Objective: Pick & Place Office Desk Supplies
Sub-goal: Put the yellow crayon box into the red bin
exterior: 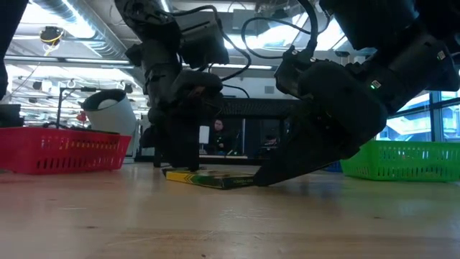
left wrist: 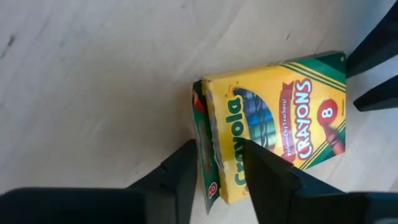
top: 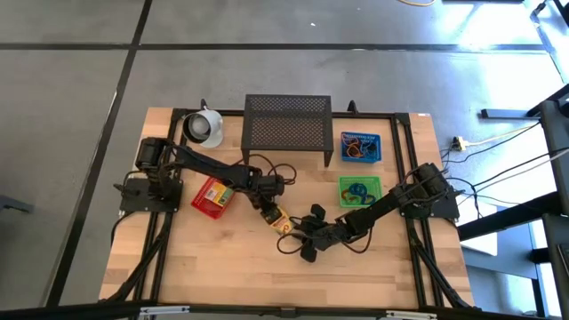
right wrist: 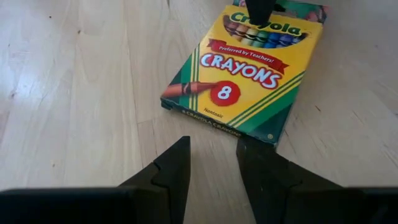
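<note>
Dark left gripper fingers (left wrist: 214,168) straddle the end flap of a flat yellow-and-green cardboard crayon box (left wrist: 273,124), jaws parted around it; whether they actually pinch it is hard to tell. Box lies flat on the pale wood-grain tabletop (top: 222,258), mid-table, printed "Crayola CRAYONS 8" and "Preferred by Teachers". Right gripper (right wrist: 213,165) sits low just beside the box's opposite end, fingers apart with bare wood between them, holding nothing. Outward: red mesh basket (top: 212,197) near the left arm, green mesh basket (top: 359,190) and blue mesh basket (top: 360,147) with coloured loops, black mesh shelf (top: 286,124), white mug (top: 204,127).
</note>
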`<control>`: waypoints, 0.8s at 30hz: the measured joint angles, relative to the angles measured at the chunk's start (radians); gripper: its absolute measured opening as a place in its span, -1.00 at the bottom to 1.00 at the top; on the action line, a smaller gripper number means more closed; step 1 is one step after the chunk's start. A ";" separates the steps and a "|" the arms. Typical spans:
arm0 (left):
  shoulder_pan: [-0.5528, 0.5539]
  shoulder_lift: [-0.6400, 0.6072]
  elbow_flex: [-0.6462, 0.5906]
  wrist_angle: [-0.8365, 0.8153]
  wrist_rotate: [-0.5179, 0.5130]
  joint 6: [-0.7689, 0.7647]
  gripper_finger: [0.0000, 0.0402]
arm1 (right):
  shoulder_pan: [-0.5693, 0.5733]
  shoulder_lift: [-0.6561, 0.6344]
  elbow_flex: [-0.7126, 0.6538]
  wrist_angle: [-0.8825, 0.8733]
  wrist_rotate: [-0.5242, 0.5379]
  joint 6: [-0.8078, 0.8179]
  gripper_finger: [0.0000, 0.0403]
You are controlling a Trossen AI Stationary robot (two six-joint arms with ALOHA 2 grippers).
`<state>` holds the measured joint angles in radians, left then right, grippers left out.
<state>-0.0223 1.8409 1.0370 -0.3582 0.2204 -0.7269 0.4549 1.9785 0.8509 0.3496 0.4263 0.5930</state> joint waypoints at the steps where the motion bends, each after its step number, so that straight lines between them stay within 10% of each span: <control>1: 0.000 0.000 0.000 -0.002 0.001 0.000 -0.42 | 0.000 0.000 0.000 0.000 0.000 0.000 -0.32; 11: -0.001 -0.002 0.000 -0.039 0.000 -0.006 -0.95 | 0.000 0.000 0.000 0.001 -0.014 0.000 -0.32; 24: -0.030 -0.172 -0.003 -0.112 -0.050 -0.027 -0.99 | 0.013 -0.064 -0.004 -0.041 -0.048 0.024 -0.32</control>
<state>-0.0522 1.6692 1.0344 -0.4704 0.1706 -0.7535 0.4681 1.9145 0.8467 0.3086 0.3779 0.6167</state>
